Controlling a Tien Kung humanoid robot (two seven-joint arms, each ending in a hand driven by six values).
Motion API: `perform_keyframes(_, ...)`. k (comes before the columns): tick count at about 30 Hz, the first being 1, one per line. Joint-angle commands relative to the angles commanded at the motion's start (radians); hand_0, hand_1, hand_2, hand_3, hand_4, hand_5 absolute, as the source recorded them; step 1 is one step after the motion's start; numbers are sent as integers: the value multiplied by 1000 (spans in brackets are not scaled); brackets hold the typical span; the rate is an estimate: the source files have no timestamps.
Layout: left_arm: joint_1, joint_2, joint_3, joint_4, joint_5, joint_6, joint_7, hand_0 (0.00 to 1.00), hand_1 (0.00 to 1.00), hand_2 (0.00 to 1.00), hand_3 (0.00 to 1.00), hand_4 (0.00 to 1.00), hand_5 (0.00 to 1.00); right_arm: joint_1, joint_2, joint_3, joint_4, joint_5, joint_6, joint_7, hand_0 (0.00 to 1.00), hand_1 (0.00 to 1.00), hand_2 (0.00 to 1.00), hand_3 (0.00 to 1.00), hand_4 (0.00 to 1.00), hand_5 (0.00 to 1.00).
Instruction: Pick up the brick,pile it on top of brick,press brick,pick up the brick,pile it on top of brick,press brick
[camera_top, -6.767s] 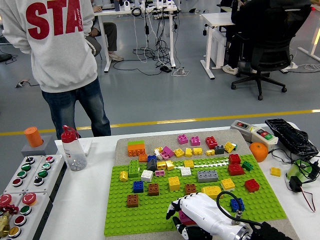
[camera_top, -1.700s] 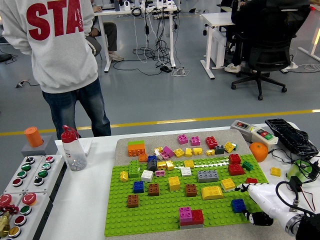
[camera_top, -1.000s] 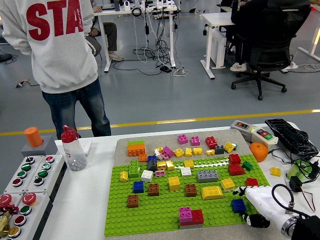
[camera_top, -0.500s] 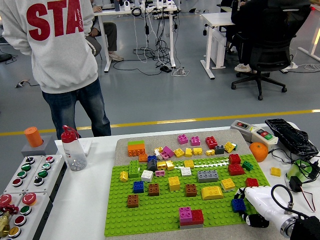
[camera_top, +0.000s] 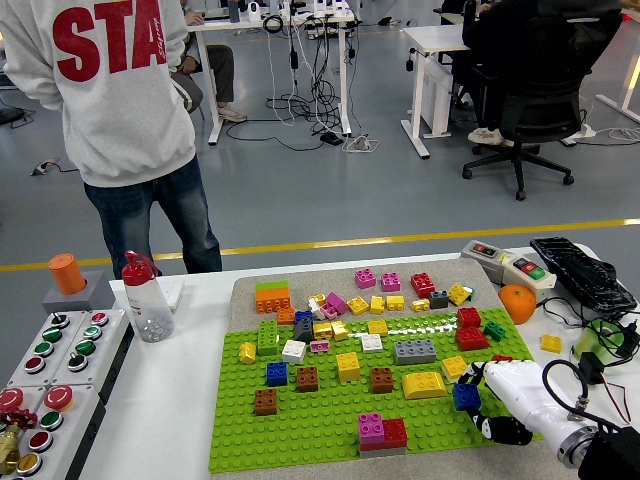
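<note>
My right hand, white with black fingertips, reaches in from the lower right over the green baseplate. Its fingers are curled around a small blue brick, which sits just left of the palm and looks raised a little off the plate. To the left, near the plate's front edge, a pink brick and a red brick sit side by side on a grey brick. A yellow sloped brick lies just up-left of the hand. My left arm is out of view.
Many loose bricks cover the plate's middle and back. A water bottle and button boxes stand at the left. An orange, a switch box, a keyboard and cables lie at the right. A person stands behind the table, facing it.
My right hand has slid left along the plate's right side and closed on the blue brick, which has shifted up and left. The pink and red stack has stayed put.
</note>
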Motion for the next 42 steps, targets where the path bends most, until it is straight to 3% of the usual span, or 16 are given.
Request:
perform_keyframes(7, 0, 0, 0, 0, 0, 0, 1, 651, 678, 703, 572, 298, 998, 17, 9, -21, 99, 55, 14, -30, 567, 585, 574, 586, 544, 120)
perform_keyframes(14, 0, 1, 0, 0, 0, 0, 1, 651, 677, 703, 572, 298, 998, 50, 38, -62, 137, 70, 30, -58, 566, 582, 574, 587, 522, 97)
perform_keyframes(42, 9, 0, -3, 0, 7, -3, 5, 651, 676, 702, 572, 300, 998, 91, 59, -149, 145, 58, 74, -112, 564, 579, 576, 586, 506, 105)
